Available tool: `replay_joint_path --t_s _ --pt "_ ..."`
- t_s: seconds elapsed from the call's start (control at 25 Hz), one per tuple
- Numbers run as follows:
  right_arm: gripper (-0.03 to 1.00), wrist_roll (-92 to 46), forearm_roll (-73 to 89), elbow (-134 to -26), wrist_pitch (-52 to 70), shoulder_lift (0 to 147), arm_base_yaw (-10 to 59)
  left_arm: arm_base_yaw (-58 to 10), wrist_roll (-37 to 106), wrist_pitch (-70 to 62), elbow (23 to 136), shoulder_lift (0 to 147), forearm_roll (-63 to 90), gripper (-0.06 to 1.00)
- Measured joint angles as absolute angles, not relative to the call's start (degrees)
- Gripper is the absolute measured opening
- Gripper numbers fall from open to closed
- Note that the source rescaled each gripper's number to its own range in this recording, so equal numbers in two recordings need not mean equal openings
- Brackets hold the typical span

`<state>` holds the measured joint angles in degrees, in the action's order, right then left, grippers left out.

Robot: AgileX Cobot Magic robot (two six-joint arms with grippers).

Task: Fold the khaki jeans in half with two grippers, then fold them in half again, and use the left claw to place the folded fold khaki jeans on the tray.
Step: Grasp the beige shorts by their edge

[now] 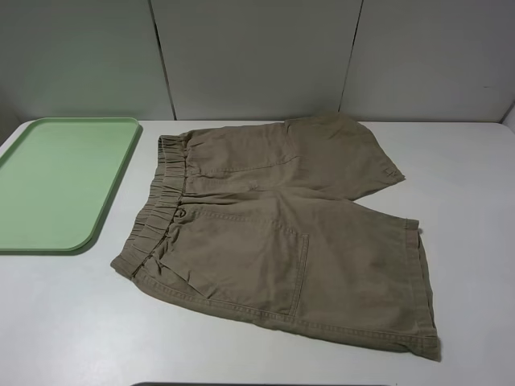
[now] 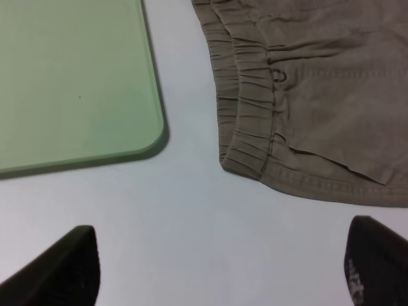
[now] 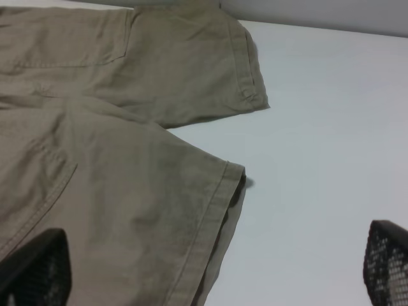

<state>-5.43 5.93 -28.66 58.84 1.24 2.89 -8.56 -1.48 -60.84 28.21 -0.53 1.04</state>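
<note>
One pair of shorts (image 1: 282,233), spread flat and unfolded on the one white table (image 1: 64,322), waistband toward the tray, both legs pointing away. One green tray (image 1: 56,181), near the waistband, not touching. Two grippers. First the left gripper (image 2: 223,255), poised over bare table near the tray corner and waistband end, jaws wide apart, holding nothing. Then the right gripper (image 3: 213,261), above the leg hems, jaws wide apart, holding nothing.

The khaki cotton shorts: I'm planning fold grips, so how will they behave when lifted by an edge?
Lying flat with soft wrinkles, the khaki cotton shorts will probably droop from any pinch, not hold shape. Their gathered elastic waistband looks thicker, likely a firmer grip point. On the smooth white table, a push would probably bunch them.
</note>
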Motion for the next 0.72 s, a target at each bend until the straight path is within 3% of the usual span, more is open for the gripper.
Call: replay_joint_path --t_s 0.72 --pt "1.00 -4.6 8.2 -28.7 58.8 1.2 2.9 -9.8 -1.1 -60.8 28.2 -0.5 1.0 0.75"
